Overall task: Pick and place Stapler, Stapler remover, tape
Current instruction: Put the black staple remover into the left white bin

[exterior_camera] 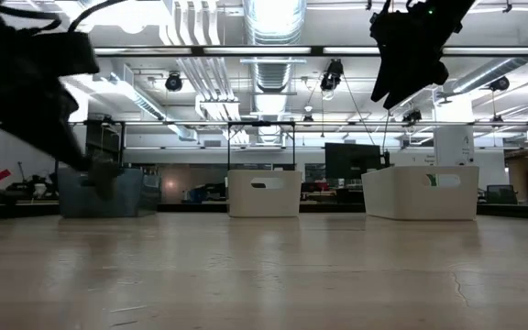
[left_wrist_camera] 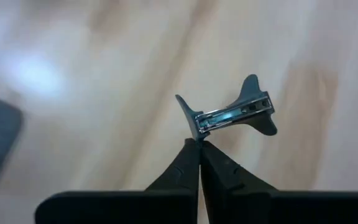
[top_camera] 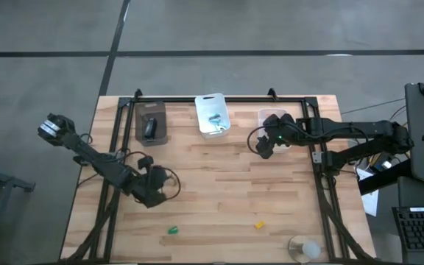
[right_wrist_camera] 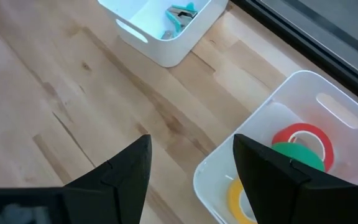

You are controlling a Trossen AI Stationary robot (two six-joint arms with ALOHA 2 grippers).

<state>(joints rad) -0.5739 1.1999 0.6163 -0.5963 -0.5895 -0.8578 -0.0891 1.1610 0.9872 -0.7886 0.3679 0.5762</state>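
Note:
My left gripper (top_camera: 153,193) is at the table's left middle, shut on a small stapler remover (left_wrist_camera: 229,115) of metal with dark wings. My right gripper (right_wrist_camera: 191,140) hangs open and holds nothing. It is over the near rim of the right white bin (right_wrist_camera: 303,87), which holds the tape: a red roll (right_wrist_camera: 306,134), a green roll (right_wrist_camera: 297,155) and a yellow roll (right_wrist_camera: 238,199). A dark stapler (top_camera: 149,129) lies in the dark bin (top_camera: 152,110) at the far left. The middle white bin (top_camera: 212,114) holds teal stapler removers (right_wrist_camera: 182,14). My left gripper pinches one end of the stapler remover (left_wrist_camera: 196,132) between its two fingertips (left_wrist_camera: 188,155). The rest of the remover sticks out beyond the tips. It is clear of the table.
A small green thing (top_camera: 173,230) and a small yellow thing (top_camera: 258,224) lie near the table's front edge. A clear round thing (top_camera: 304,249) sits at the front right corner. A black frame (top_camera: 219,99) runs round the table's back and sides. The middle of the table is bare wood.

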